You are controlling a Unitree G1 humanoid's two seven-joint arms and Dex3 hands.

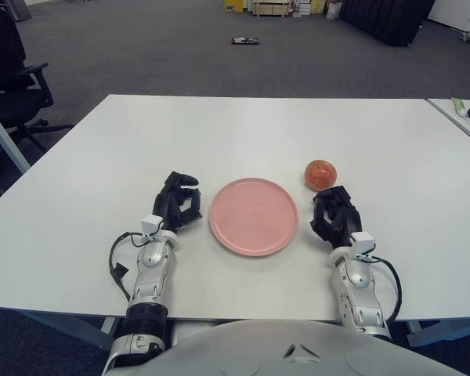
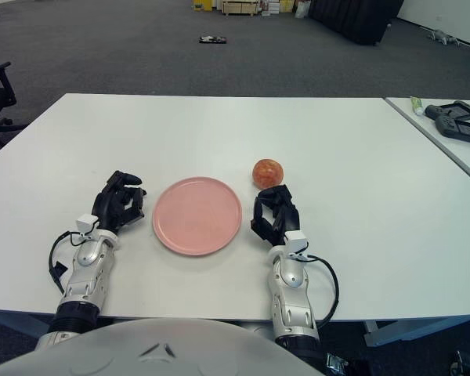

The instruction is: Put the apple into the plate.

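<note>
White table [image 1: 243, 125] on grey carpet [image 1: 180, 55], black office chair [image 1: 12, 74] at left.

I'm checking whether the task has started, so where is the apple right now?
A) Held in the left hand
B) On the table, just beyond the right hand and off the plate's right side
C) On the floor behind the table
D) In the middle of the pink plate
B: the apple sits on the white table, right of the pink plate and just beyond the right hand; the left hand shows left of the plate, holding nothing.
</note>
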